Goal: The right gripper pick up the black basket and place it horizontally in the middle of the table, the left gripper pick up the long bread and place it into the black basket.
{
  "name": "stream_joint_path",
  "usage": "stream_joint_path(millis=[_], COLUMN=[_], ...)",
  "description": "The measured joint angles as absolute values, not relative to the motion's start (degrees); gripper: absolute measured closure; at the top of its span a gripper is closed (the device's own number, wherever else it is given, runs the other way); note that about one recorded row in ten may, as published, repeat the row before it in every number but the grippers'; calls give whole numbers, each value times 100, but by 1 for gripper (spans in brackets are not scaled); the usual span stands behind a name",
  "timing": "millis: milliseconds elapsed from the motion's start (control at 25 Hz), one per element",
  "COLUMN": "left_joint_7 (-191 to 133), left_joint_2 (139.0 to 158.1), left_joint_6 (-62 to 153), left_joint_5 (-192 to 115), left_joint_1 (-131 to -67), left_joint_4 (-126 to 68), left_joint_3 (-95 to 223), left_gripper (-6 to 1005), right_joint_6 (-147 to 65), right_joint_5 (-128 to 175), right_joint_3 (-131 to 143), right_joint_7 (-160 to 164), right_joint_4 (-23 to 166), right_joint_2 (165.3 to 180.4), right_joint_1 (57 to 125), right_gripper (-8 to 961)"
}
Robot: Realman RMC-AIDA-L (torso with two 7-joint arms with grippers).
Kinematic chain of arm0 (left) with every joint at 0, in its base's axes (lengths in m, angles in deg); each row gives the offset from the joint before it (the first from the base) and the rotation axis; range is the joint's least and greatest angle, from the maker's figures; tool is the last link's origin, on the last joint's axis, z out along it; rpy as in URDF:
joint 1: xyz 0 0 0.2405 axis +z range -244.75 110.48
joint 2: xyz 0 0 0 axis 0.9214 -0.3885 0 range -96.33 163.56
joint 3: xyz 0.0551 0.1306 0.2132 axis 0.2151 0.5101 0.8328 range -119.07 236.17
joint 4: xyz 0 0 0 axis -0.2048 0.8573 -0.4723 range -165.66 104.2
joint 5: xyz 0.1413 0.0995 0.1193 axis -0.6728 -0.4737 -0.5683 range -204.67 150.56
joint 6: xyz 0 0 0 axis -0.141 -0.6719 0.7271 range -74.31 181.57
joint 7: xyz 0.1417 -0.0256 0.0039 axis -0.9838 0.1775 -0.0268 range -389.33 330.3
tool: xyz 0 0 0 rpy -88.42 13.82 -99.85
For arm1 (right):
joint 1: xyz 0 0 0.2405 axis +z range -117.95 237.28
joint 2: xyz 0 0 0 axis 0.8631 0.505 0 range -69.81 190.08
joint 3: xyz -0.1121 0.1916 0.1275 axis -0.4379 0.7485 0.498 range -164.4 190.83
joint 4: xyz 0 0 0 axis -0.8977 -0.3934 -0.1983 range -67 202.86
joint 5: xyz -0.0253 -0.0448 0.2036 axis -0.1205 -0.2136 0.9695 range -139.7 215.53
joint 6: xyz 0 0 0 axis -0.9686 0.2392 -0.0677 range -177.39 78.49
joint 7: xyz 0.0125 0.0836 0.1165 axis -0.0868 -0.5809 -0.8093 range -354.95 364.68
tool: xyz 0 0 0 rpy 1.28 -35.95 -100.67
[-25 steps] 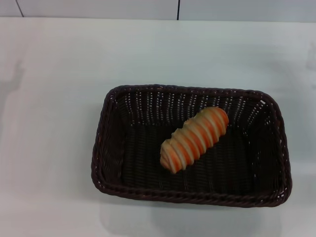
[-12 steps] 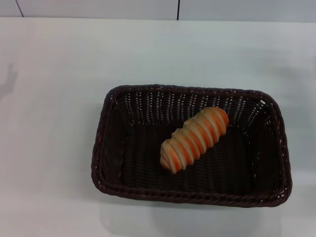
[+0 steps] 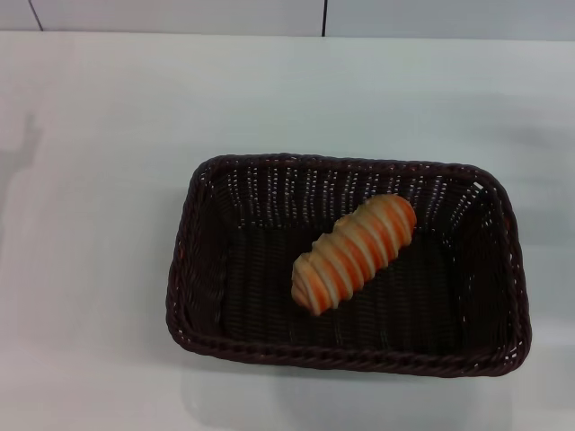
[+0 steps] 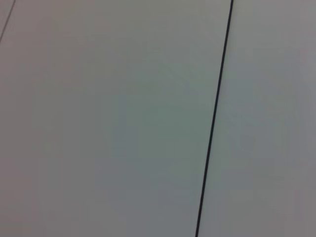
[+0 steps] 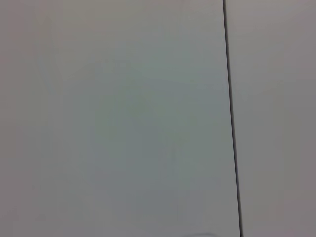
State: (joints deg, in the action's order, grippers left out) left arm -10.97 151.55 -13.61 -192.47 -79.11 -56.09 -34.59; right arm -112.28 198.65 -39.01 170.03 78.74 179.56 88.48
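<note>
I can't see either pincer: head view holds neither, and both wrist views give only a pale surface crossed by a thin dark seam (image 4: 213,118). The counter (image 3: 99,224) is cut off at left, right and near edges. The long bread (image 3: 354,251) hides part of the black basket (image 3: 184,269) floor beneath it.

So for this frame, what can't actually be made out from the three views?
- Both grippers: out of frame in all views; wrist views show only blank white panels with a dark seam.
- Underside of the long bread: hidden against the black basket floor, head view.
- Table edges: cut off by the head view's sides and bottom.
</note>
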Motion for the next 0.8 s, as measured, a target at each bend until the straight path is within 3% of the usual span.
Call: stream_joint_path(millis=[800], left_joint_7=[-1074], left_joint_2=[15189], left_joint_6=[-1455], left_joint_5=[-19247], left_joint_1=[-7903], left_joint_4=[-5560], left_joint_3=[-3270], left_gripper=[135], right_joint_6=[-11269], right_joint_5=[19832], right_joint_3=[-3934], right_joint_7=[17008], right_joint_4=[7851], right_joint_2=[17943], right_joint_1=[8800], right_gripper=[546])
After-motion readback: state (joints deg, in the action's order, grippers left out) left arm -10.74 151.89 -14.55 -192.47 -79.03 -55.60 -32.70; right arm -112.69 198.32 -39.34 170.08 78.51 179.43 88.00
